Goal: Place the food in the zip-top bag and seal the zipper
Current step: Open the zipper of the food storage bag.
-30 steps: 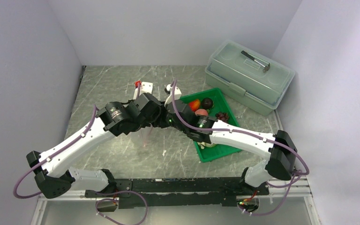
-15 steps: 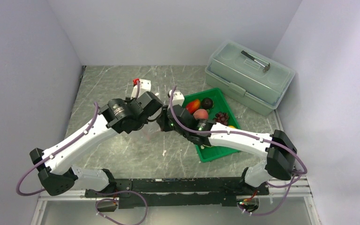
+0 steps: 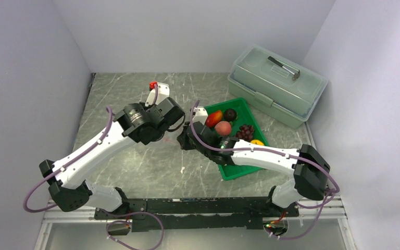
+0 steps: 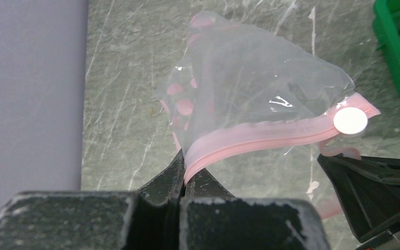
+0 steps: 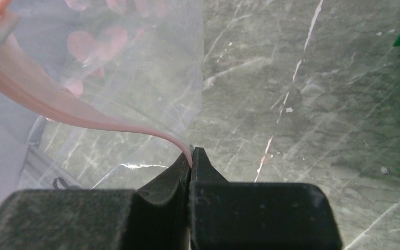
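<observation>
Table (image 3: 135, 161): over the last second the two arms have drawn slightly apart, the left wrist rising a little.

Green tray (image 3: 238, 172): all the food sits in it, namely the red-orange fruit (image 3: 213, 117), pink peach (image 3: 222, 127), dark purple ball (image 3: 230, 114), grape bunch (image 3: 246, 131) and yellow-orange fruit (image 3: 257, 142).

The right gripper (image 5: 191, 159), half open a moment ago, is now clamped on the zipper (image 4: 260, 136). The left gripper (image 4: 183, 172) is clenched on the strip's other end.

Judgement: the bag mouth is now held at two points, ready to be spread for loading.

The zip-top bag (image 4: 250, 78) hangs between the grippers, just left of the tray. It is clear, crinkled, pink-spotted and looks empty. The zipper bows in a pink arc, with a white round tab (image 4: 350, 121) near one end. I cannot tell whether the mouth is parted.
</observation>
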Robot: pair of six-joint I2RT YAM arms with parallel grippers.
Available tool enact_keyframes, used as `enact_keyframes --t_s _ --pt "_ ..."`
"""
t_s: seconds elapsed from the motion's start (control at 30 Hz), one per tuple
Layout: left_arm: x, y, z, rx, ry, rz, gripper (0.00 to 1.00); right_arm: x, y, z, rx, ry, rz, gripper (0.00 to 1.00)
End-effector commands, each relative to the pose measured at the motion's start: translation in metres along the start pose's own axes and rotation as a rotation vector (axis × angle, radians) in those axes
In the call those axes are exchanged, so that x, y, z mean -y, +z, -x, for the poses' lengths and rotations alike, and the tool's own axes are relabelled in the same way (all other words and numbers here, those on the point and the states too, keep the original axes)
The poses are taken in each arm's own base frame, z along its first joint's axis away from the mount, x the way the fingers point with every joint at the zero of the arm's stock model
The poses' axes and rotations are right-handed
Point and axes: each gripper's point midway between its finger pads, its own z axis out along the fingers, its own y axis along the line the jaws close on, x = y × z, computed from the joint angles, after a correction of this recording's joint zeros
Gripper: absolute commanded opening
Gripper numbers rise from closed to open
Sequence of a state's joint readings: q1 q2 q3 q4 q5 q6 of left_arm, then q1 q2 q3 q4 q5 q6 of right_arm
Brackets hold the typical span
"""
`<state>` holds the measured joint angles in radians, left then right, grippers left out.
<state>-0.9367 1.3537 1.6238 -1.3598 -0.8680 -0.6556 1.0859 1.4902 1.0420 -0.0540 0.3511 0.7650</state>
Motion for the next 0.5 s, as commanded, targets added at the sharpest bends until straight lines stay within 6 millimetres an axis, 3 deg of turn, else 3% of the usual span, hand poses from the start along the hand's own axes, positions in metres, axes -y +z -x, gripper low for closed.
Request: enact_keyframes --t_s 0.0,0.2,0.47 --pt "-0.026 -0.006 0.014 0.052 0.037 0.106 0.0 0.024 0.0 -0.011 -0.002 -0.002 -0.078 0.0" --pt "-0.026 -0.007 0.014 0.054 0.038 0.096 0.0 0.043 0.0 -0.025 -0.014 0.006 -0.119 0.0" --pt "-0.004 0.009 -0.005 0.004 0.065 0.069 0.0 0.04 -0.003 -0.02 0.002 0.018 -0.11 0.01"
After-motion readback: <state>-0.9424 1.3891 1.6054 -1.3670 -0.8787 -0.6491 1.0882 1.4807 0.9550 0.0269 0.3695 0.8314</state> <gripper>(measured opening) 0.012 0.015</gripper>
